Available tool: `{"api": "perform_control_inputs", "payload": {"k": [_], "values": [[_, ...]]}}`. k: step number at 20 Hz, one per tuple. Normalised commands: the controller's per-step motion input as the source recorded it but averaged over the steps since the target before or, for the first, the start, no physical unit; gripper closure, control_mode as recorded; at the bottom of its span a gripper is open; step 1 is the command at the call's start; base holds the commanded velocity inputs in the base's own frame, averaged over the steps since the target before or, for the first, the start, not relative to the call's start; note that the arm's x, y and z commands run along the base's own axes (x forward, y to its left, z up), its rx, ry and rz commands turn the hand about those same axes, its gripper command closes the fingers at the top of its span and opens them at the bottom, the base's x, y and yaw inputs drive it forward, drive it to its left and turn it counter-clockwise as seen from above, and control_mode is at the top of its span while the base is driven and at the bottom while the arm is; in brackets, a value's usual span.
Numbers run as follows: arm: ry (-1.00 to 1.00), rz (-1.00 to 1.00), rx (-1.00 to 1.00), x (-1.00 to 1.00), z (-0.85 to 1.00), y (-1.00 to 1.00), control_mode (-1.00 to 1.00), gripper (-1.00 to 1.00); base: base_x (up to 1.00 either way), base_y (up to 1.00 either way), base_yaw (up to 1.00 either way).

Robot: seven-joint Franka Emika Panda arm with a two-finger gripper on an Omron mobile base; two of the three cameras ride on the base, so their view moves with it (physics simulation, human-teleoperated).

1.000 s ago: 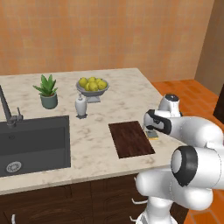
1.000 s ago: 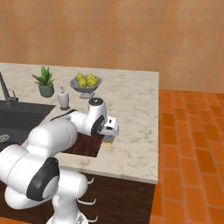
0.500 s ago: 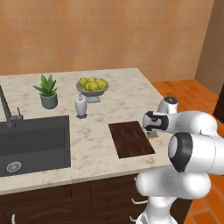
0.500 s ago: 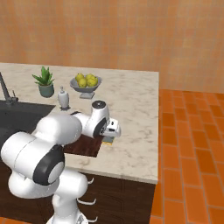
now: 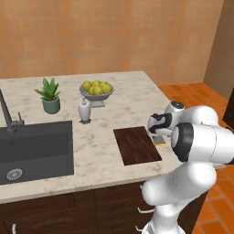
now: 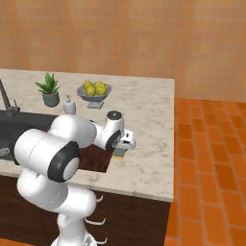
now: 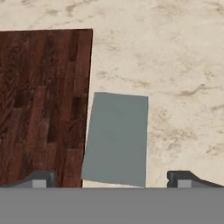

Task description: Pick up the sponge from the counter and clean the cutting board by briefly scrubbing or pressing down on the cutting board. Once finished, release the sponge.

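counter of beige marbled stone is seen, black sink inset at left. cutting board lies flat near the counter's right end. gripper is held low, fingers spread wide, nothing pinched. sponge rests on the counter, just beside the board's edge, between the fingertips.

The arm is built of glossy white, rounded shells, joined by dark grey to black rings at the joints. A broad black band is seen around the large elbow joint, and a smaller dark-capped joint is seen nearer the wrist. The lower body is made of bulbous white segments. The tool is carried on a white hand block with dark detailing. Its two fingertips are small, dark grey and blocky.
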Motion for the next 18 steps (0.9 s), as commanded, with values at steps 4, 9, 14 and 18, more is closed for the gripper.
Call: {"api": "perform_control_inputs", "payload": {"k": [4,9,14,18], "values": [[0.00,0.00,0.00,0.23,-0.18,0.00,-1.00,-1.00,0.00,0.00,0.00],[-0.03,0.00,0.00,0.03,-0.39,0.00,-1.00,-1.00,0.00,0.00,0.00],[-0.02,0.00,0.00,0.10,-0.36,0.00,-1.00,-1.00,0.00,0.00,0.00],[0.00,0.00,0.00,0.13,-0.41,0.00,-1.00,1.00,0.00,0.00,0.00]]}}
